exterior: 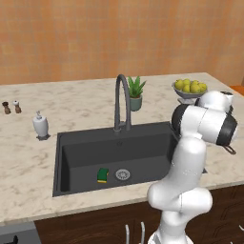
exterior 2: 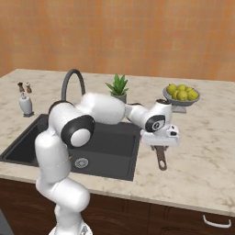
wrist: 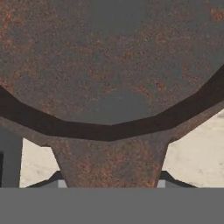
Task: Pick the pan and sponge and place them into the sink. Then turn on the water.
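Note:
The pan (wrist: 109, 57) looms close in the hand view, rusty brown, with its handle (wrist: 109, 162) running down between my fingertips. My gripper (exterior 2: 159, 148) is shut on that handle (exterior 2: 160, 159), over the counter just right of the sink (exterior 2: 114, 151). My arm hides the pan's round body in both base views. The handle's end (exterior: 231, 150) pokes out behind my arm. The green and yellow sponge (exterior: 102, 175) lies on the floor of the sink (exterior: 86, 152), left of the silver drain (exterior: 122, 174). No stream runs from the dark arched faucet (exterior: 122, 102).
A potted plant (exterior: 136, 93) stands behind the faucet and a bowl of lemons (exterior: 189, 88) at the back right. A soap dispenser (exterior: 41, 126) and two small shakers (exterior: 11, 107) stand left of the sink. Marble counter (exterior 2: 202, 151) stretches right of my gripper.

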